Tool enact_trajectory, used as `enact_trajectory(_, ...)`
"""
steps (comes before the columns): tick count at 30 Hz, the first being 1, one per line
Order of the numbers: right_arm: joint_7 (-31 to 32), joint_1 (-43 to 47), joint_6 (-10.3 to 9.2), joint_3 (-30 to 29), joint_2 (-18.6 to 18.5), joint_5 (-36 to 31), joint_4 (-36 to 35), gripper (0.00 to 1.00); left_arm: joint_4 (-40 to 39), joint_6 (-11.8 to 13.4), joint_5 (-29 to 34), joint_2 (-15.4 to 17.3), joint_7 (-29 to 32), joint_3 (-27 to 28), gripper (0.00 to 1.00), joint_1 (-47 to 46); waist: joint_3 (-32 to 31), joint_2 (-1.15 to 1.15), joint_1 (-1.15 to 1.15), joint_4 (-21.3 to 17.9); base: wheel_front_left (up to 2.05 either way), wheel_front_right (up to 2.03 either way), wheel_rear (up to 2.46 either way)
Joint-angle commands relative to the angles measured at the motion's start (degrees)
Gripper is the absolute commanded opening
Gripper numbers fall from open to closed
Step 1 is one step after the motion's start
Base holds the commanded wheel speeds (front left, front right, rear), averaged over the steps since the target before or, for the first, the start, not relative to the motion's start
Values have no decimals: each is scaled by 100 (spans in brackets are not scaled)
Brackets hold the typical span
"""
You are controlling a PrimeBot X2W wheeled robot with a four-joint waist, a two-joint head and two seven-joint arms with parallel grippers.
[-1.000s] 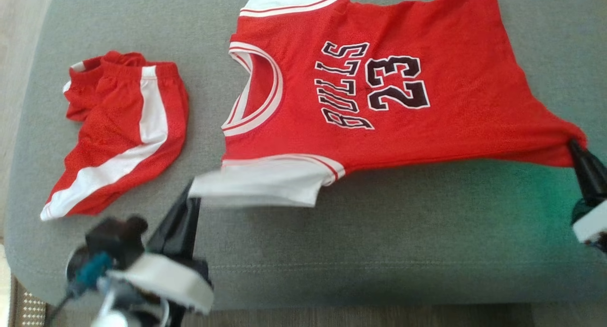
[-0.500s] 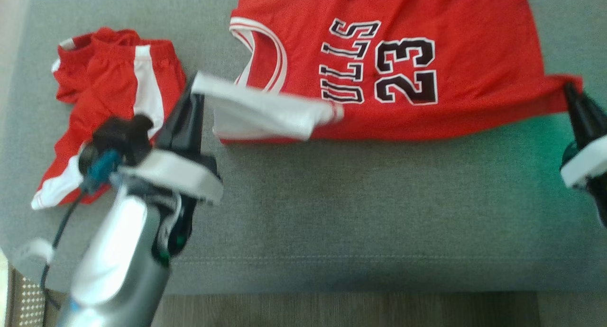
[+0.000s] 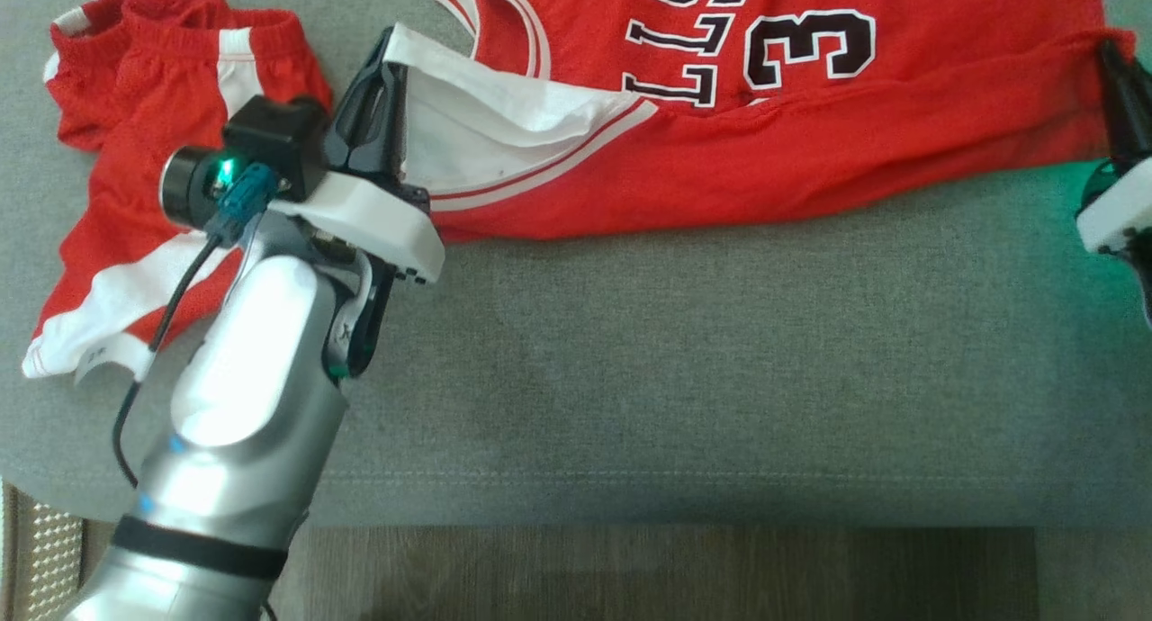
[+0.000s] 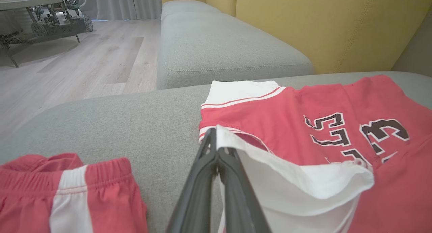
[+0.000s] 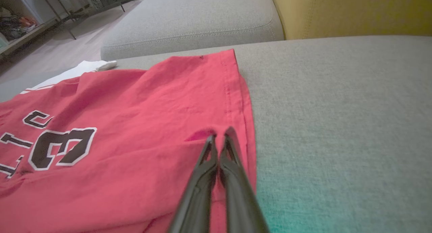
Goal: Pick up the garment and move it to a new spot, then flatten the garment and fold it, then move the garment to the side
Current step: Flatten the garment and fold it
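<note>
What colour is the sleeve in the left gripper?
The sleeve is white, red-striped at its seam; best in head view.

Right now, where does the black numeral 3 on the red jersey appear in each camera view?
Head view: the numeral 3 sits at the top, right of centre, on the red jersey.
Left wrist view: far right, mid-height, beyond the white sleeve.
Right wrist view: lower left.
Shared landmark: the black lettering beside the 3.
</note>
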Motion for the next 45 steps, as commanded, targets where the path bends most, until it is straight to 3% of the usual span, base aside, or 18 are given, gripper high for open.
enact_trajectory(1, -109, -97, -1, 122, -115, 23, -59, 70, -54, 12, 65, 100, -102, 173, 0, -208, 6, 0, 0, -6, 0, 0, 0)
enact_trajectory(2, -173, -145, -1, 168, -123, 26, 15, 100, 31, 8, 74, 85, -138, 168, 21, -239, 5, 0, 0, -9, 0, 0, 0)
enact_trajectory(3, -254, -181, -1, 209, -138, 23, 72, 100, 105, -1, 79, 67, -169, 161, 88, -260, 1, 0, 0, -13, 0, 0, 0)
enact_trajectory(4, -347, -203, -1, 210, -137, 64, 119, 100, 158, -3, 82, 48, -196, 157, 100, -262, -9, 0, 0, -18, 0, 0, 0)
enact_trajectory(9, -833, -4, -1, 56, -181, 220, 135, 100, -36, 177, 109, -25, -295, 237, 100, 46, -146, 0, 0, -47, 0, 0, 0)
enact_trajectory(14, -1008, 682, -1, -196, -25, 343, -330, 100, -598, 502, 77, 9, -313, 330, 100, 1109, -400, 0, 0, -138, 0, 0, 0)
enact_trajectory(20, -650, 1213, -1, -298, 232, 304, -979, 100, -755, 526, -174, 5, 36, 270, 100, 1780, -534, 0, 0, -251, 0, 0, 0)
enact_trajectory(28, 186, 1332, -1, -327, 439, -241, -1206, 100, -171, 411, -366, -53, 179, 308, 100, 1455, -455, 0, 0, -294, 0, 0, 0)
enact_trajectory(29, 289, 1280, -1, -359, 483, -313, -1180, 100, -66, 374, -399, -90, 162, 303, 88, 1383, -424, 0, 0, -288, 0, 0, 0)
enact_trajectory(30, 396, 1220, -1, -409, 529, -382, -1127, 100, 39, 338, -435, -130, 138, 301, 46, 1309, -395, 0, 0, -278, 0, 0, 0)
enact_trajectory(31, 518, 1160, -1, -456, 560, -474, -1050, 100, 140, 299, -459, -167, 111, 287, 17, 1234, -365, 0, 0, -261, 0, 0, 0)
enact_trajectory(32, 618, 1093, -1, -488, 584, -567, -982, 100, 235, 246, -471, -198, 88, 254, 0, 1160, -335, 0, 0, -241, 0, 0, 0)
enact_trajectory(41, 753, 661, -1, -829, 714, -1100, -473, 100, 755, 15, -490, -357, -179, 112, 0, 749, -239, 0, 0, -44, 0, 0, 0)
enact_trajectory(42, 741, 642, -1, -817, 708, -1162, -436, 96, 791, 5, -484, -366, -202, 102, 0, 730, -242, 0, 0, -27, 0, 0, 0)
enact_trajectory(43, 727, 630, -1, -808, 711, -1203, -407, 52, 820, -4, -480, -374, -220, 95, 0, 718, -247, 0, 0, -15, 0, 0, 0)
enact_trajectory(45, 704, 642, -1, -781, 729, -1244, -396, 0, 852, -13, -470, -382, -252, 90, 0, 716, -271, 0, 0, -1, 0, 0, 0)
